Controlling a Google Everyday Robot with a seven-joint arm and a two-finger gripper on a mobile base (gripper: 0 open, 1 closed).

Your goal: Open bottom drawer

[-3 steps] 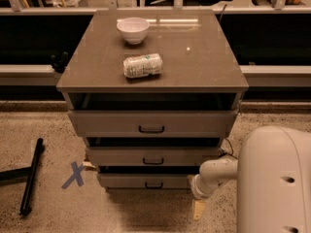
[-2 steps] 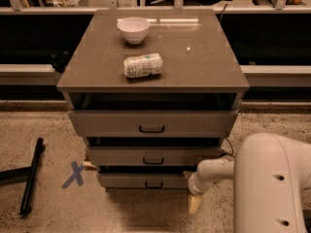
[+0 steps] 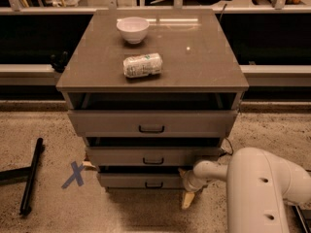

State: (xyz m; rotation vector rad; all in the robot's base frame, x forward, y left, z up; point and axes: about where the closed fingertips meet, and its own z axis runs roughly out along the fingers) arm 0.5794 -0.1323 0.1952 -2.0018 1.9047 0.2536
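At the foot of the cabinet (image 3: 77, 101), the bottom drawer (image 3: 129, 180) sits lowest of three. Its right end is hidden behind the hand (image 3: 186, 186), which hangs at that corner, right of the small black handle (image 3: 154, 184). The hand is open. The white arm (image 3: 265, 188) is cut off by the lower edge. On the top surface (image 3: 204, 62) rest a white bowl (image 3: 132, 29) and a can (image 3: 142, 65) on its side.

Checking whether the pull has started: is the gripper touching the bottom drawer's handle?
Apart. The camera view shows the gripper at the right end of the bottom drawer, with bare drawer front between it and the handle.
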